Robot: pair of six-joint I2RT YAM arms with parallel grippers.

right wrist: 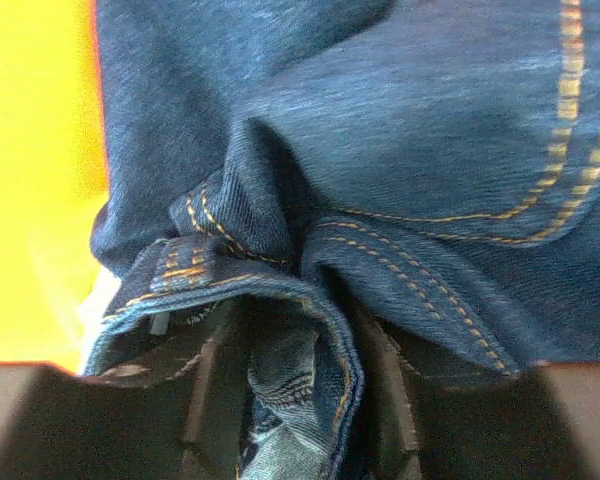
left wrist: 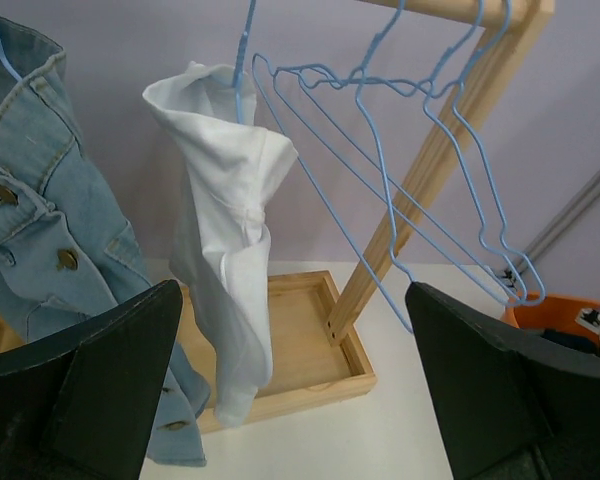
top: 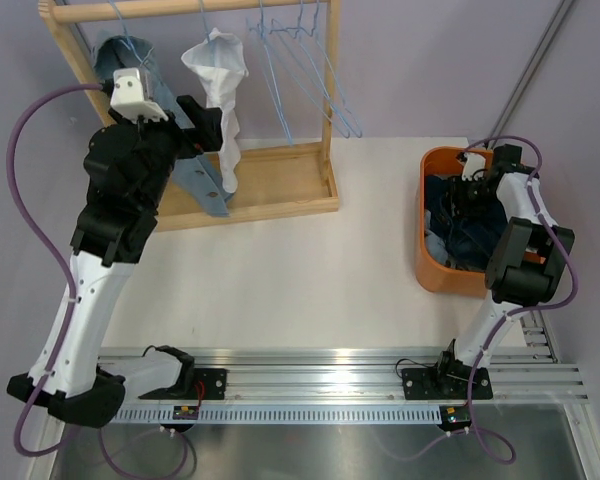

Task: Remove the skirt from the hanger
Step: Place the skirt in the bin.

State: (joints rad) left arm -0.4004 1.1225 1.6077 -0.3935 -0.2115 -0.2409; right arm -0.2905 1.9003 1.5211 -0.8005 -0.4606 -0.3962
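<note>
The step in hand looks like the drop. Judging by its stitched waistband, the dark denim is the skirt (right wrist: pixel 380 130). It lies bunched in the bin (top: pixel 430 270), directly under the right pincer (right wrist: pixel 300 430) and off any hanger. To do the drop well, spread the fingers fully before lifting, then rise straight up. Watch that no fold or belt loop rides up on a fingertip. The cloth looks heavy and should stay down if nothing snags.

The right pincer is buried in the denim, with a fold of waistband between its fingers. The fingers show on either side of the fold, but I cannot tell whether they pinch it or only lie against it.

The left pincer (left wrist: pixel 290 400) is spread wide and holds nothing. It hangs at the rack (top: pixel 280 195). A white garment (left wrist: pixel 230 250) hangs just ahead of it, framed between its fingers in the wrist view. A pale buttoned denim piece (left wrist: pixel 40 230) hangs ahead to its left.
</note>
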